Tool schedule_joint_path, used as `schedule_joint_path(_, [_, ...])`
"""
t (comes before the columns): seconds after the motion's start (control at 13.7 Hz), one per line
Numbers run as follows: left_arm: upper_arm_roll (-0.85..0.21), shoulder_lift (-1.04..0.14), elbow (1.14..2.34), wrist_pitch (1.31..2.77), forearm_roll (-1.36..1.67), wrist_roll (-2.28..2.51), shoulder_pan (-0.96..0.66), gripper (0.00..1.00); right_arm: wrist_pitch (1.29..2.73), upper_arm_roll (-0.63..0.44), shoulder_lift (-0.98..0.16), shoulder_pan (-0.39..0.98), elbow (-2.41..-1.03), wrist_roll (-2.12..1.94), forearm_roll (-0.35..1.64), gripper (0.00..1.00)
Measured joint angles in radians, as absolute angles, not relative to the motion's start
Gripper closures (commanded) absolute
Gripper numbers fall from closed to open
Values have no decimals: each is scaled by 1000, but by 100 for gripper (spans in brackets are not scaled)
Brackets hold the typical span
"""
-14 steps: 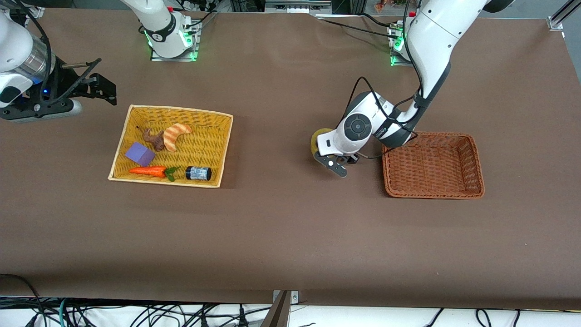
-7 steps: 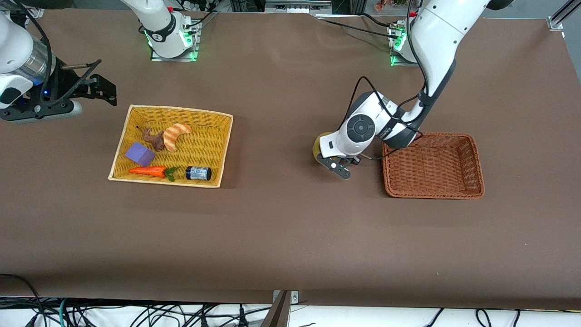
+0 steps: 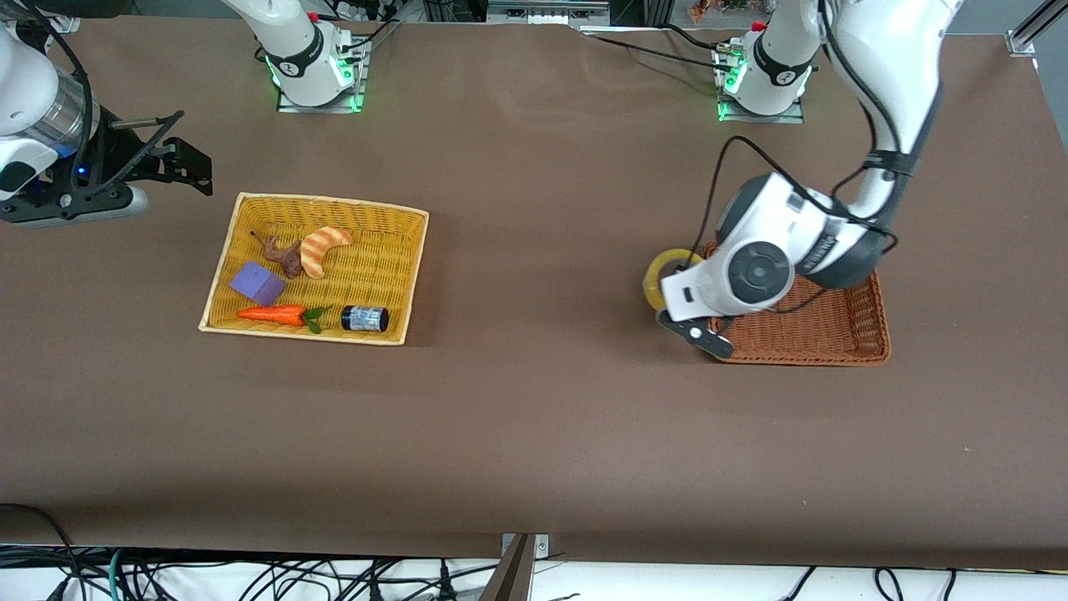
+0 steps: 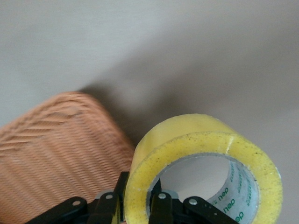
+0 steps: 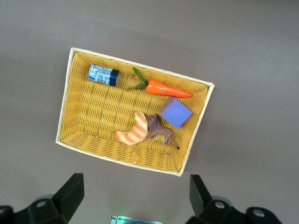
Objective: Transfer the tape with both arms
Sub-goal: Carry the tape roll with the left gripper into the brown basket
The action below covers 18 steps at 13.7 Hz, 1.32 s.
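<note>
Front view: carrying step under way, with the left gripper [image 3: 677, 294] up in the air at the edge of the brown wicker basket [image 3: 843, 330], clamped on the tape [image 3: 665, 272]. Left wrist view: one finger [image 4: 159, 205] inside the roll's hole, the other outside its wall, jaws pinching the yellowish ring between them. Next, by judgement: over the basket, then release. Right gripper [image 5: 135, 196] waiting with jaws wide off to the left of the yellow wicker tray [image 5: 77, 116].

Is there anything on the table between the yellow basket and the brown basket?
No. In the front view only bare brown table lies between the yellow basket and the brown basket. The tape hangs in the left gripper beside the brown basket's edge.
</note>
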State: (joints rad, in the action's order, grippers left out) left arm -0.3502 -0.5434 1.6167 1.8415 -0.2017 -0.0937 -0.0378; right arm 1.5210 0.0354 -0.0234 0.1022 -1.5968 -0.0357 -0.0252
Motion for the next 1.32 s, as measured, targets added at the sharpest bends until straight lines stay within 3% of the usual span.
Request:
schedule_joint_path(0.22, [-349,-565,1620,1839,-388,-198,9,100,1521,35,-23,102,-1597,-36,-26,0])
schedule_joint_path(0.44, [-348,-609,1620,1843,-448,-256,40,89,1522,35,-23,102,-1596,-37,-27,0])
schedule_joint_path(0.58, [-347,-629,1620,1847,-451,-309,61,57,1523,35,-23,102,-1592,-37,-27,0])
schedule_joint_path(0.66, [-347,-633,1620,1847,-451,-336,72,1,1523,35,-22,102,-1590,-37,-28,0])
schedule_joint_path(1.1, [-383,-616,1598,1846,-384,-382,95,0,1523,39,-22,104,-1587,-37,-49,0])
schedule_joint_path(1.32, [-399,-512,1559,1843,-208,-382,93,0,1523,39,-22,104,-1587,-37,-49,0])
